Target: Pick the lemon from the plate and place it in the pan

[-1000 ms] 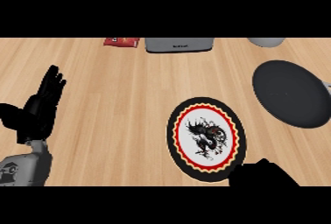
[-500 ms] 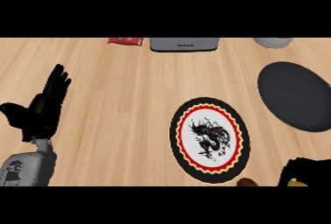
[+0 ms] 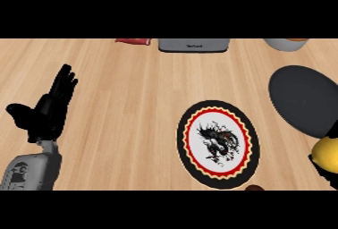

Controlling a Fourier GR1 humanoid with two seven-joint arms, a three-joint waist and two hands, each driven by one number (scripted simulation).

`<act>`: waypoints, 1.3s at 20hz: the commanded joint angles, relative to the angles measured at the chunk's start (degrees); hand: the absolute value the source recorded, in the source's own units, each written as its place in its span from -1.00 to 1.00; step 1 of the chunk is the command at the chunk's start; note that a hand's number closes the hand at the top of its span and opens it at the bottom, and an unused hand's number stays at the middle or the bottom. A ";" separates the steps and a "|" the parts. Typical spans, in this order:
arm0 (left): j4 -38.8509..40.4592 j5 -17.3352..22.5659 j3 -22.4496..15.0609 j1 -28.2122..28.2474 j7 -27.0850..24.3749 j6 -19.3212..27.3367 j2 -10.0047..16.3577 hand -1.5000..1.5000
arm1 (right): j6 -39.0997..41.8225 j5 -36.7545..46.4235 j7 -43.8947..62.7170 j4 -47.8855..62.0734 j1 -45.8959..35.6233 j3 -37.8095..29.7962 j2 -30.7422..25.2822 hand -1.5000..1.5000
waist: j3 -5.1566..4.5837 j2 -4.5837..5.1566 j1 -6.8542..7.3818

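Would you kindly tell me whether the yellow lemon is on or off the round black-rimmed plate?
Off. The yellow lemon shows at the view's right edge, apart from the round black-rimmed plate, whose patterned face holds nothing.

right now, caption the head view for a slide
Lemon at right edge, off the dragon-patterned plate, just below the dark pan; left hand open at left.

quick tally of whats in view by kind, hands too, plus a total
plate: 1
pan: 1
lemon: 1
left hand, open: 1
right hand, at the lemon: 1
cut-off things at the far edge: 3 (red item, grey box, grey vessel)
brown thing at the near edge: 1
total: 9
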 commanded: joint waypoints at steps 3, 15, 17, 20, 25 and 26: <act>3.38 -0.13 0.30 -4.65 0.21 0.02 0.22 0.00 | -2.54 2.96 -8.21 26.20 -16.13 -4.80 -6.26 1.00 | 0.05 0.40 0.95; 0.95 0.51 -0.81 -4.14 1.32 -0.97 -0.43 0.00 | -20.00 15.88 -30.14 71.55 -33.72 -6.21 -11.11 1.00 | 0.30 1.18 3.62; 2.82 -0.26 -1.21 -3.80 -0.98 -0.49 -1.28 0.00 | -24.27 18.36 -31.43 77.72 -37.12 -5.32 -9.75 1.00 | 0.26 1.28 3.50; 2.30 -1.10 -2.32 -3.89 -1.28 -0.19 -1.89 0.00 | -26.63 19.77 -34.11 84.85 -40.81 -5.29 -10.00 1.00 | 0.29 1.43 3.91; 3.59 -0.94 -1.33 -6.30 0.40 -0.04 -0.94 0.00 | -13.35 17.79 -31.70 93.62 -44.16 -5.01 -10.56 -1.00 | 0.28 1.54 3.94; 1.82 -1.65 -3.42 -5.22 0.17 0.57 -2.95 0.00 | -12.19 17.71 -31.89 95.26 -42.48 -4.75 -8.79 -1.00 | 0.40 1.76 4.78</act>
